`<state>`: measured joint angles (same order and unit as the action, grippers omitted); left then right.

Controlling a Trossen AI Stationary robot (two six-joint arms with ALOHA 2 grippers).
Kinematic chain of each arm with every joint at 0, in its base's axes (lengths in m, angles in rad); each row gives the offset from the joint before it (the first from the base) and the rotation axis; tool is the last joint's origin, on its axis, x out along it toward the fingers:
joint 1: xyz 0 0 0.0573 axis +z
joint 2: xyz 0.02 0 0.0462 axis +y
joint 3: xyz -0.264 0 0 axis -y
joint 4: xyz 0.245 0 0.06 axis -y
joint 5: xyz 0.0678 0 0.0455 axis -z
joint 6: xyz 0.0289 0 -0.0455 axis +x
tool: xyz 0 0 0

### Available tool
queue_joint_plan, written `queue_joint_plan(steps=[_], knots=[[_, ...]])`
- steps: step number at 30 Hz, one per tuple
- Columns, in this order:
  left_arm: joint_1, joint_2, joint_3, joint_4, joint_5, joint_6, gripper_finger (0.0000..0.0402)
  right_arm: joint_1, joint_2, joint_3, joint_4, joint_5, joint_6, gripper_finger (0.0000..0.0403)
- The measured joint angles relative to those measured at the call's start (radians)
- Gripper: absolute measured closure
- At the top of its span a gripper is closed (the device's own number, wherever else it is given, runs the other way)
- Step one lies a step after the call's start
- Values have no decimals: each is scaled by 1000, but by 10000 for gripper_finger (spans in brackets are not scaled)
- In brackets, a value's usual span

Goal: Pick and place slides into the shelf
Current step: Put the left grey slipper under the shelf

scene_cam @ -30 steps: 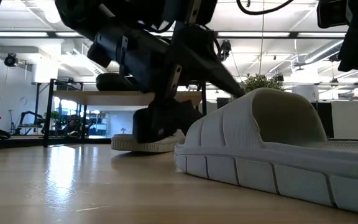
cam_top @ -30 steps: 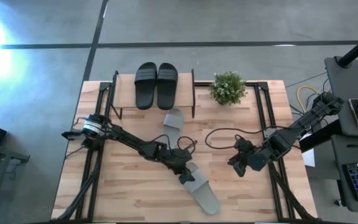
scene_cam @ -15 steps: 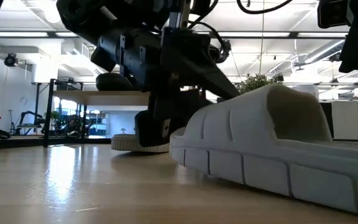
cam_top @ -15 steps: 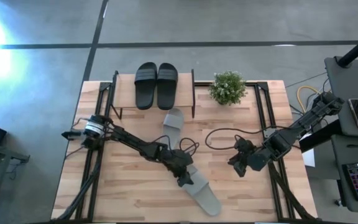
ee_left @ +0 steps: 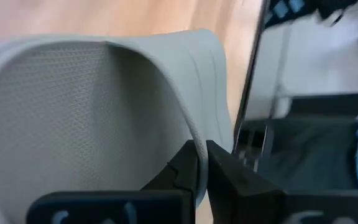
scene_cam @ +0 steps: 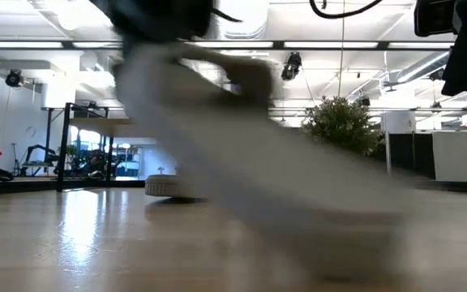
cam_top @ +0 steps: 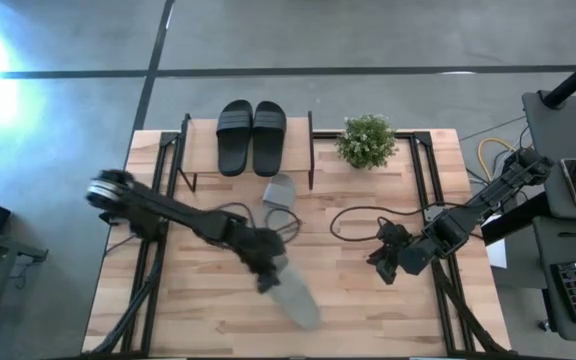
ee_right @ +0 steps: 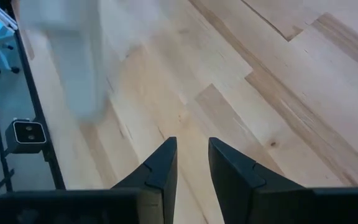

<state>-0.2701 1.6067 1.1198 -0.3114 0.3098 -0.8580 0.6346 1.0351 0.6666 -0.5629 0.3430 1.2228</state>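
The left gripper (cam_top: 266,272) is clamped on the strap edge of a grey slide (cam_top: 290,293), apparently lifted off the table (cam_top: 208,310) near its front. The right gripper (cam_top: 380,264) waits at the right, fingers slightly parted, holding nothing. The black pair (cam_top: 251,134) sits on the shelf (cam_top: 311,150).

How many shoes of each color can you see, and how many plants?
Black slides: 2
Light grey slides: 2
Plant: 1
Total: 5
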Motion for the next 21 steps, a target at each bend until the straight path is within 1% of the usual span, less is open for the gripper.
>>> queue_joint_plan(steps=[2, 4, 6, 10, 12, 15, 16, 18, 21], knots=[[-10, -94, -7, -184, -5, 2, 400, 0, 0, 0, 14, 0, -1, 319], [-15, -161, -29, -348, -4, 2, 400, -1, 0, 0, 56, 0, -2, 319], [-15, -202, -62, -433, 12, 4, 401, -11, 3, 0, 110, -1, -10, 319], [-10, -232, -149, -394, 54, 31, 401, -61, 26, -2, 281, -15, -55, 323], [-2, -223, -192, -368, 62, 35, 401, -102, 52, -2, 378, -66, -89, 327], [13, -201, -237, -370, 68, 28, 401, -163, 117, -2, 535, -178, -147, 332], [17, -196, -245, -371, 57, 19, 398, -176, 139, -2, 571, -207, -164, 332], [22, -189, -256, -377, -1, -27, 385, -199, 185, -2, 642, -245, -184, 332], [22, -191, -260, -380, -76, -58, 348, -219, 233, -2, 673, -269, -184, 327]])
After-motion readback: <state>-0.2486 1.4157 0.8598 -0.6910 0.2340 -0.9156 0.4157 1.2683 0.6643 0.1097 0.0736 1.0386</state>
